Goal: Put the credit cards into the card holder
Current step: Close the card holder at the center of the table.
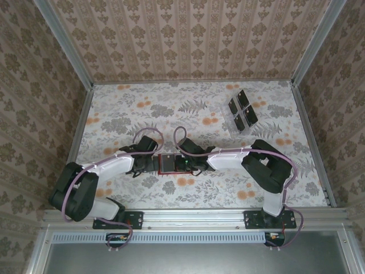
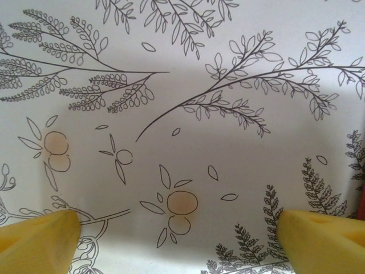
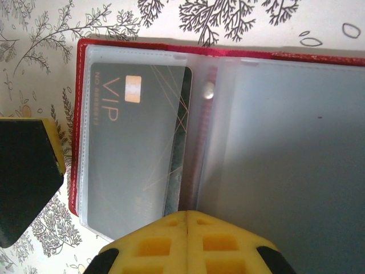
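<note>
Red card holder [image 1: 169, 164] lies open and flat on the counter [image 1: 142, 103], mid-width, closer to the near edge than the far one, clear pockets facing up. Both arms fold in toward it from their bases at the near edge: elbows pushed out toward the left and right edges, forearms running inward, wrists meeting at the holder from either side. On the left, the left tool [image 1: 149, 164] sits just beside the holder's left side. In the wrist view the left tool [image 2: 179, 242] is fully released, yellow fingertips [image 2: 37, 240] spread wide, with bare floral cloth between them and nothing gripped. On the right, the right tool [image 1: 186, 164] is at the holder's right side, pointing down over it. In its own wrist view the right tool [image 3: 188, 220] is clenched, yellow pads [image 3: 154, 248] butted together with no gap and nothing visible between them. Its tips are over the open holder beside the centre fold; touching or just above, can't tell. One dark card [image 3: 134, 148] marked VIP sits in the holder's left clear pocket. Four more credit cards [image 1: 242, 109] lie in a clear plastic tray [image 1: 227, 121] toward the far right corner, well apart from both tools.
</note>
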